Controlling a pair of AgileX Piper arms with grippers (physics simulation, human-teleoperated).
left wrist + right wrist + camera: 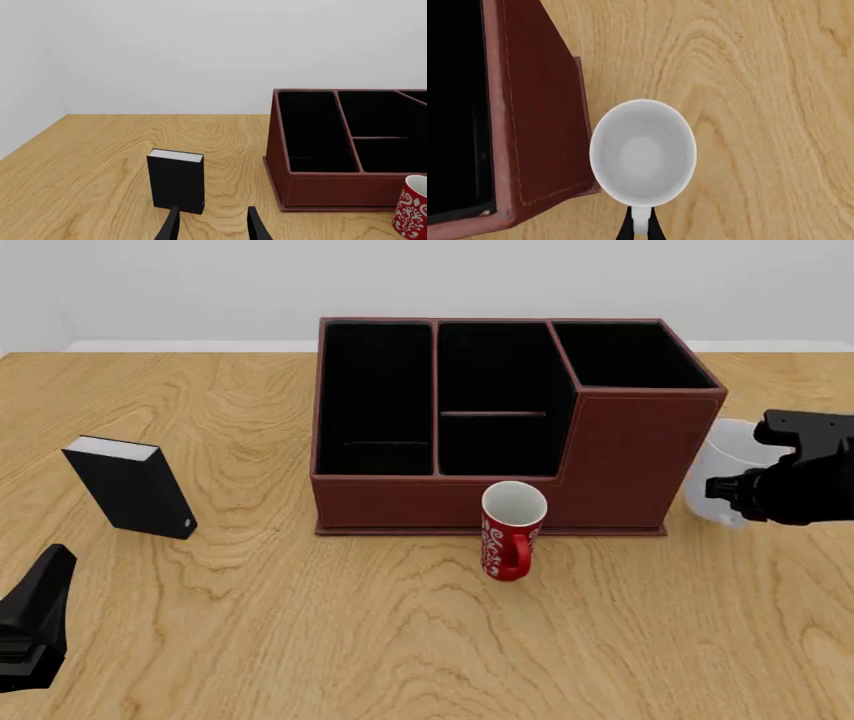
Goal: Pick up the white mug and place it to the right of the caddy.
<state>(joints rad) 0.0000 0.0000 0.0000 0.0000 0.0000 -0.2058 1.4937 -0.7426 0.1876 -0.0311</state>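
The white mug (pixel 710 475) stands upright on the wooden bench (pixel 400 630), just beside the right wall of the caddy (pixel 627 455), toward the bench's right edge. From the right wrist view its open mouth (pixel 642 152) faces up, and its rim lies very close to the caddy's (pixel 540 115) base flange; whether they touch cannot be told. The right pincer (pixel 639 227) is clenched on the mug's handle, its two dark fingers (pixel 625 231) pinching the white loop between them. In the front view the right arm's dark body covers the mug's right side.

The left pincer (pixel 211 226) hangs released and empty over the bench near its front left corner, with the black book (pixel 127 485) just ahead of it. A red mug (pixel 511 530) stands upright just before the caddy's front wall.
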